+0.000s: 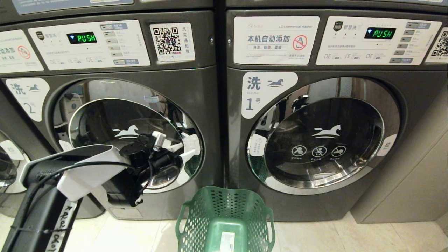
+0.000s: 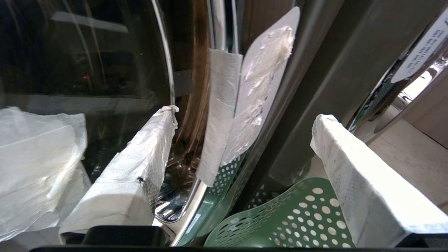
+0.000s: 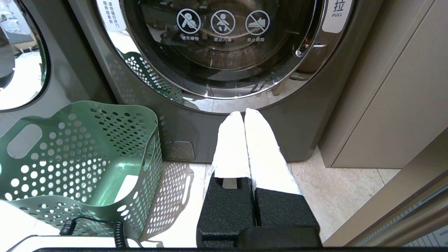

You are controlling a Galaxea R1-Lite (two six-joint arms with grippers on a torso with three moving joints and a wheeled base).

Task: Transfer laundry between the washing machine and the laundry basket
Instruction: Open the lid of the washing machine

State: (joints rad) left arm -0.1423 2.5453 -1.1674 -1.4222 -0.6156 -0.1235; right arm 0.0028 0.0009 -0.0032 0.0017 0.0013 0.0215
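Two full washing machines [image 1: 115, 115] [image 1: 329, 115], part of a third [image 1: 7, 164], and one green laundry basket [image 1: 225, 220].

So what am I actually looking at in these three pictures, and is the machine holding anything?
It is a two-armed robot facing two closed front-loading washers. The wide picture comes from its head; the other two from cameras on its wrists. The left tool, fingers wrapped in white tape, is open at the door edge of washer 2, holding nothing. The right tool hangs shut and empty, low before washer 1. A green laundry basket stands empty on the tiled floor between them.
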